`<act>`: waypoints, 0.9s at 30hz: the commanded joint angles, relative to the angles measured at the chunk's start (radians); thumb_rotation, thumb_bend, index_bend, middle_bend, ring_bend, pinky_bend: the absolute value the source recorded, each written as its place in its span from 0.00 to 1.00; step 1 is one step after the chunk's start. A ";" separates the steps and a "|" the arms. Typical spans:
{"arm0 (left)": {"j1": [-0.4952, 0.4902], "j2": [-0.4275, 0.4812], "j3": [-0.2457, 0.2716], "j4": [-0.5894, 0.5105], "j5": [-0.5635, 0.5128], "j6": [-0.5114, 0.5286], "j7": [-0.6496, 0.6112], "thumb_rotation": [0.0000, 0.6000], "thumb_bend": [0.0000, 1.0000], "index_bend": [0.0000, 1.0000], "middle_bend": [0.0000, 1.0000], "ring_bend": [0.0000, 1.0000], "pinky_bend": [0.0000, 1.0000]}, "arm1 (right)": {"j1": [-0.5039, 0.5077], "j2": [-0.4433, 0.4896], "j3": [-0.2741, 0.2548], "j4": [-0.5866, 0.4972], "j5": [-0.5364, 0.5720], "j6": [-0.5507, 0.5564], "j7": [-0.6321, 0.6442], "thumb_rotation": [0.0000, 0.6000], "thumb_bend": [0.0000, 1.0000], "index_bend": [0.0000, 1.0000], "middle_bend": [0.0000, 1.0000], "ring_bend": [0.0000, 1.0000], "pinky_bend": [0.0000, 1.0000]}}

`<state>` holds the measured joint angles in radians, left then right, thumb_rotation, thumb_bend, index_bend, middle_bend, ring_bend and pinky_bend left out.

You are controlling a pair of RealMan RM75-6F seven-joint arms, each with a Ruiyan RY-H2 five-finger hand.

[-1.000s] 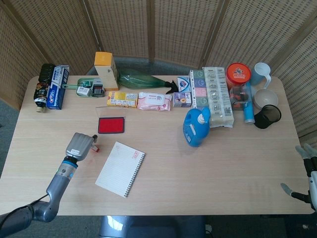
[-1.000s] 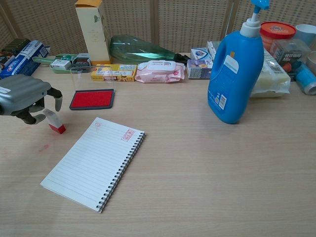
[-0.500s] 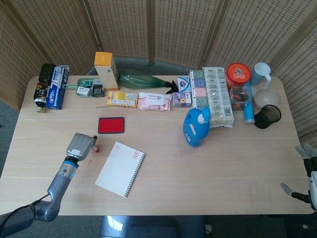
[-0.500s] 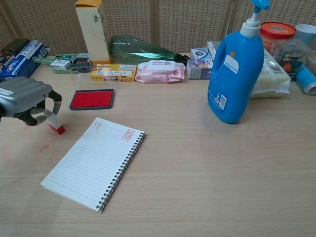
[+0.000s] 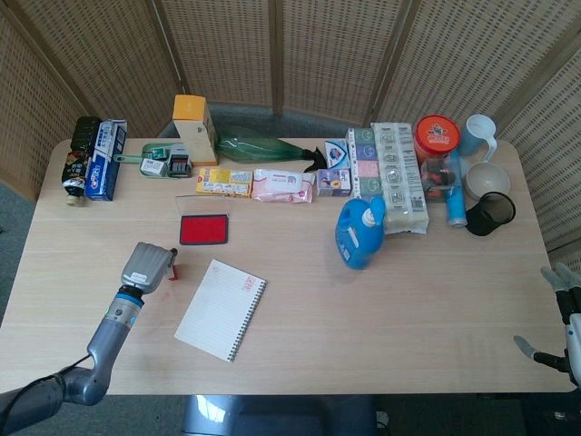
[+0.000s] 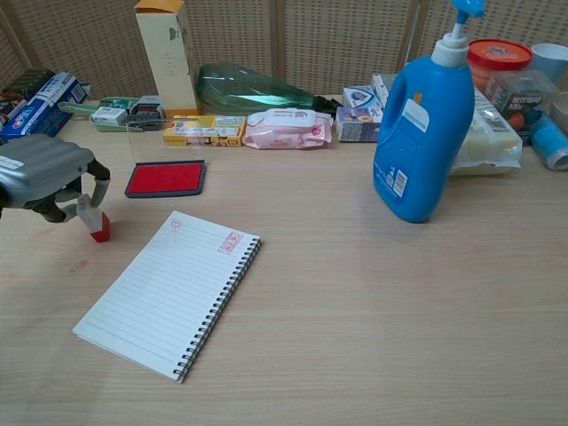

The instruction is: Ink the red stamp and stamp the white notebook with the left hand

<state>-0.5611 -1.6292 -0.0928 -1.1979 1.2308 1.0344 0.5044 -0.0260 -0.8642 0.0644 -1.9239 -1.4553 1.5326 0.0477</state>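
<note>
Left robot hand (image 6: 43, 176) gripped red stamp (image 6: 95, 222) upright, red base touching counter (image 6: 399, 311), left of white notebook (image 6: 169, 291) and near side of red ink pad (image 6: 165, 178). Notebook lay open, red marks near its far edge. Right robot hand (image 5: 563, 318) hung off counter's right near corner, fingers spread, holding nothing. Blue detergent bottle (image 6: 423, 124) stood at right.
</note>
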 commanded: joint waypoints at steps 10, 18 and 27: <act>0.000 0.041 -0.038 -0.045 -0.003 0.023 -0.073 1.00 0.40 0.60 1.00 1.00 1.00 | 0.001 -0.003 -0.003 -0.002 -0.002 -0.003 -0.009 1.00 0.08 0.06 0.02 0.00 0.00; -0.074 0.076 -0.145 -0.031 -0.102 -0.060 -0.109 1.00 0.40 0.60 1.00 1.00 1.00 | 0.022 -0.020 0.008 0.001 0.038 -0.036 -0.047 1.00 0.08 0.06 0.02 0.00 0.00; -0.190 -0.011 -0.186 0.132 -0.185 -0.190 -0.108 1.00 0.40 0.60 1.00 1.00 1.00 | 0.053 -0.040 0.036 0.015 0.138 -0.086 -0.091 1.00 0.08 0.06 0.02 0.00 0.00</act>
<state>-0.7225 -1.6114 -0.2712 -1.1049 1.0652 0.8758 0.3974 0.0191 -0.8999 0.0941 -1.9134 -1.3345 1.4579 -0.0345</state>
